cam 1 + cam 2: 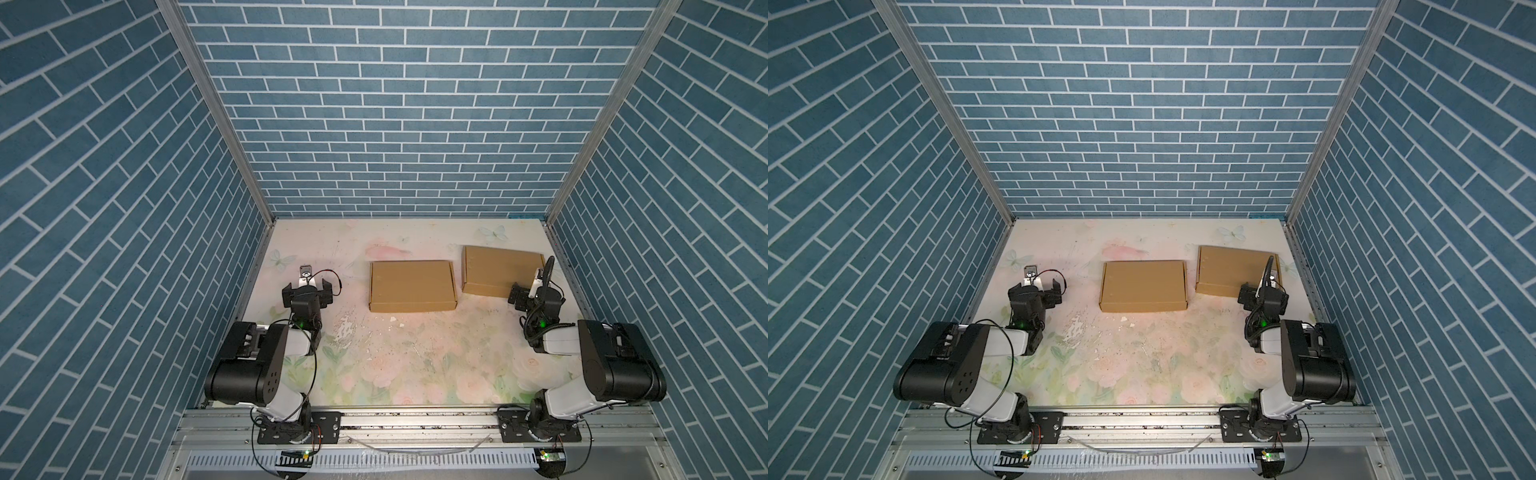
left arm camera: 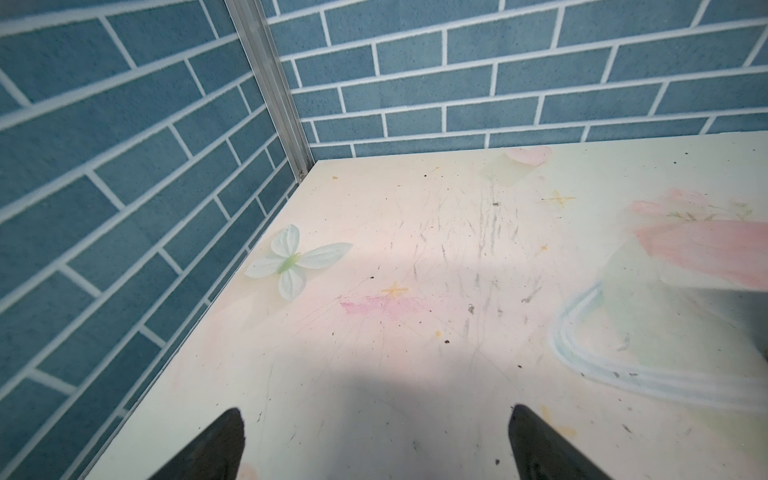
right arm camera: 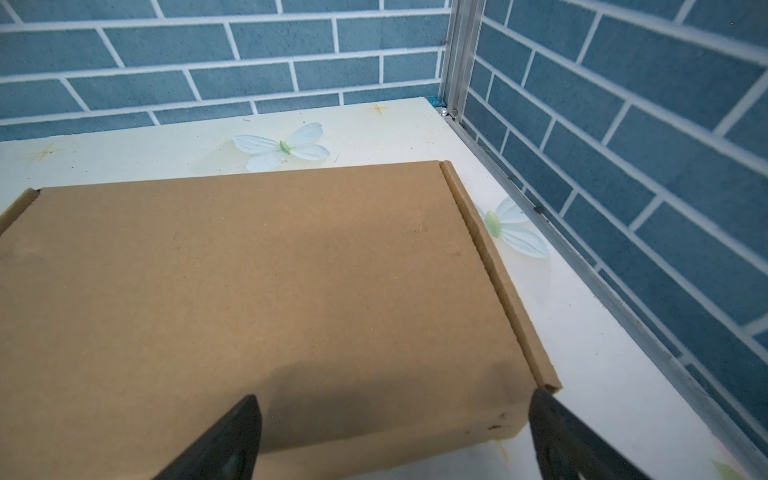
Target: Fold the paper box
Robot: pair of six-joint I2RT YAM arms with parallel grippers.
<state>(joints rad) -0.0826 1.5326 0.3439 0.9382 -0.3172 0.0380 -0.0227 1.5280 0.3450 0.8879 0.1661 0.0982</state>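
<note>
1. Two brown cardboard boxes lie flat on the flowered bench, both closed with lids down and a narrow gap between them.
2. The middle box sits centrally, toward the back, with its edges roughly square to the bench.
3. The right box lies further back near the right wall, slightly turned. In the right wrist view its top is plain and smooth, with a folded strip along one side.
4. The right tool hangs over that box's near edge, jaws wide, gripping nothing.
5. The left tool is over bare bench, well apart from both boxes, jaws wide and empty.
</note>
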